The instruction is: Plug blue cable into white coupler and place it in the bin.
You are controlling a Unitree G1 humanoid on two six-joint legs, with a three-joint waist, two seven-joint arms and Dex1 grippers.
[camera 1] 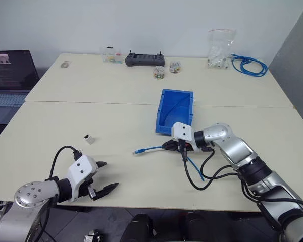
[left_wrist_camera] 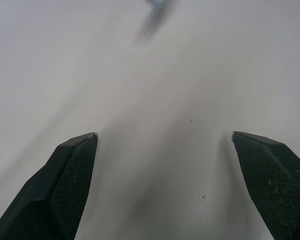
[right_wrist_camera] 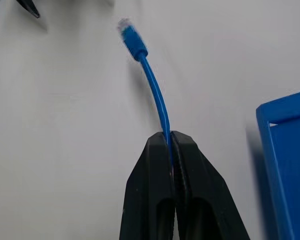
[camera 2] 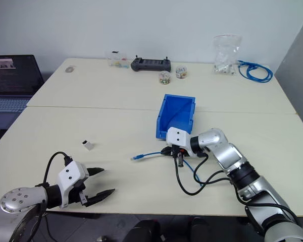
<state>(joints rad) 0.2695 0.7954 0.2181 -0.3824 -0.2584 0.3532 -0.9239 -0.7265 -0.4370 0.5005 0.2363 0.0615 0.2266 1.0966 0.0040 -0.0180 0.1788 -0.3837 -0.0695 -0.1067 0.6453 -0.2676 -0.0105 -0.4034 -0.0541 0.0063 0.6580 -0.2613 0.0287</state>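
Note:
My right gripper (camera 1: pixel 167 145) is shut on the blue cable (camera 1: pixel 150 148) just in front of the bin (camera 1: pixel 174 112), a blue tray in mid-table. The cable's plugged tip (right_wrist_camera: pixel 129 36) sticks out leftward past the fingers, and its tail trails back under the right wrist. The white coupler (camera 1: pixel 89 139) is a tiny block lying alone on the table to the left. My left gripper (camera 1: pixel 105 176) hovers open near the front left edge, below the coupler and apart from it, nothing between its fingers (left_wrist_camera: pixel 72 175).
A laptop (camera 1: pixel 10 75) sits at the far left. Along the back edge are a black controller (camera 1: pixel 144 59), small containers (camera 1: pixel 164 70), a clear bag (camera 1: pixel 220 50) and a coiled blue cable bundle (camera 1: pixel 250 64). A seam joins two tables (camera 1: pixel 91 102).

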